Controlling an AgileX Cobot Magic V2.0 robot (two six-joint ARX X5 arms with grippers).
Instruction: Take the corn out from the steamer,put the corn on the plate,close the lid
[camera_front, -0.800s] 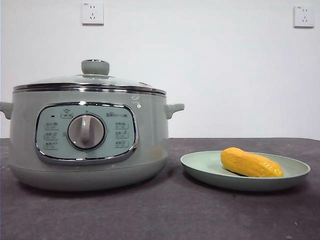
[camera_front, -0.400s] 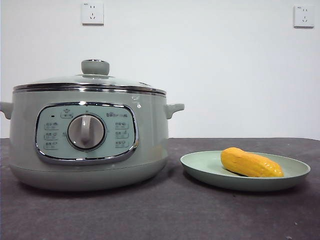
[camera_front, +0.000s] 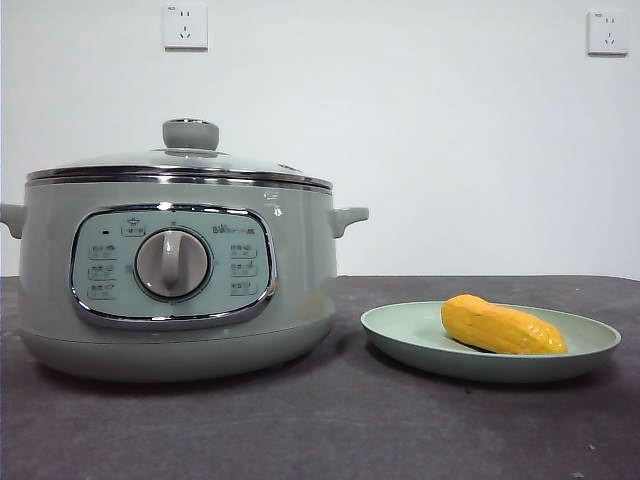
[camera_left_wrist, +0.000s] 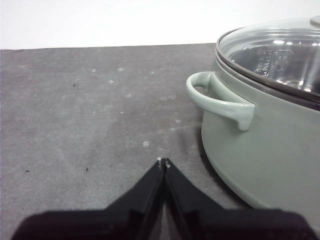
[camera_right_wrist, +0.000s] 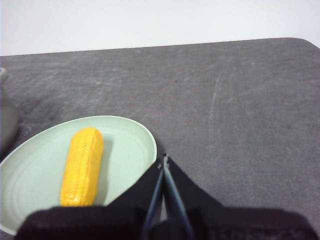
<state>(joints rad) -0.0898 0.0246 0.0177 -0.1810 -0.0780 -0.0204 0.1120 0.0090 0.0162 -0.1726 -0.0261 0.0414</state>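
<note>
- The corn lies on the plate, beside the steamer.
- The lid sits closed on the steamer.
- The left gripper and right gripper are pinched together, empty; nothing appears left.

Front view chops off the steamer at its left handle, and the tiny labels around its dial are too small to read. Left wrist view only catches a slice of the steamer, with the lid and its knob cut by the frame. In the right wrist view the plate runs off the edge, and the corn has its near end hidden behind the right hand.
</note>
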